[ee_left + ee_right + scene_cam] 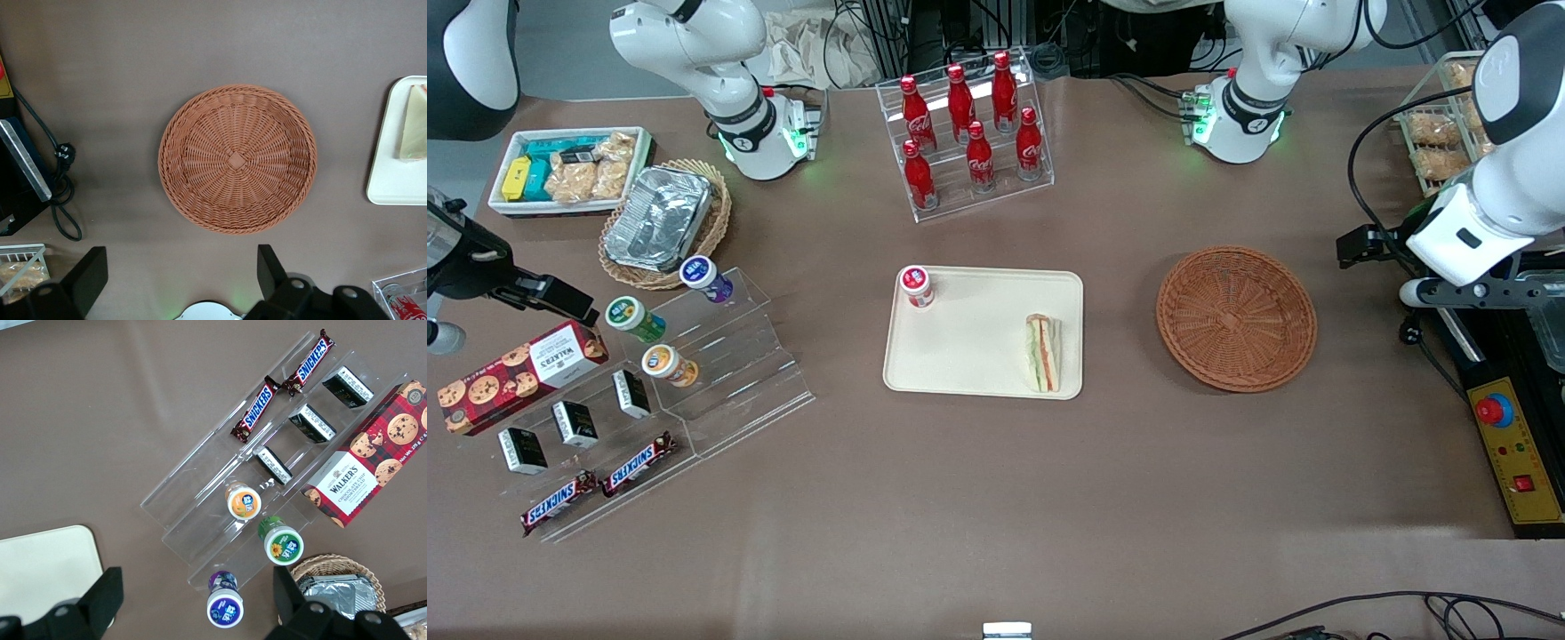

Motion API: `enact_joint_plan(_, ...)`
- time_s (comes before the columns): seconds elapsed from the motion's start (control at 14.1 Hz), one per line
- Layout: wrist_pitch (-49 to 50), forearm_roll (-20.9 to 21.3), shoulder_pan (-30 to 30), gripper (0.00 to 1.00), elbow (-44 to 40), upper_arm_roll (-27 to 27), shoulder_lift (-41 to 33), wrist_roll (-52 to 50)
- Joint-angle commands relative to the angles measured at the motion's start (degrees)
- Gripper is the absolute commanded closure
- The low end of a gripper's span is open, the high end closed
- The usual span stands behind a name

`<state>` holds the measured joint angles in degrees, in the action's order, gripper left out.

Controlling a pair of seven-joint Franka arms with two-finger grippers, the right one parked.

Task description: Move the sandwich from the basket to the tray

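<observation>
Currently the gripper (180, 280) hangs well above the table with its jaws spread wide and nothing between them; in the left wrist view both dark fingers (90, 273) frame bare tabletop just beside the basket's rim. From the front the working arm is raised at its own end of the table, clear of every task item.

Basket (1236, 318): round, reddish-brown wicker, no contents. The weave shows right down to the centre.

Sandwich (1043, 352): lying in the tray (969, 347), at the edge nearest the basket, long axis parallel to that edge, filling layers facing up. It looks settled and fully inside the rim. A small red-capped jar (916, 286) stands upright in the tray's corner farthest from the front camera, toward the parked arm's end, well apart from the sandwich.

Judgement: the transfer reads as complete; what remains is retreat or parking.

Risks from here:
- The sandwich sits close to the rim. A low sweep of the arm across the tray could nudge it over the edge or push the tray along the table.
- A descent over the basket would catch the wicker and drag it, since it is light and nothing weighs it down.
- The cable (63, 200) near the control box lies close to the arm's end of the table; a wide swing could snag it.
</observation>
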<state>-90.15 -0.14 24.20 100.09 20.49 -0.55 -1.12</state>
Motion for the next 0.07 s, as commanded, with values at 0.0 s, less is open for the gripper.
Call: enact_joint_plan(0.0, 0.59, -1.87, 0.59, 0.01, -0.24, 0.69, -0.86, 0.42)
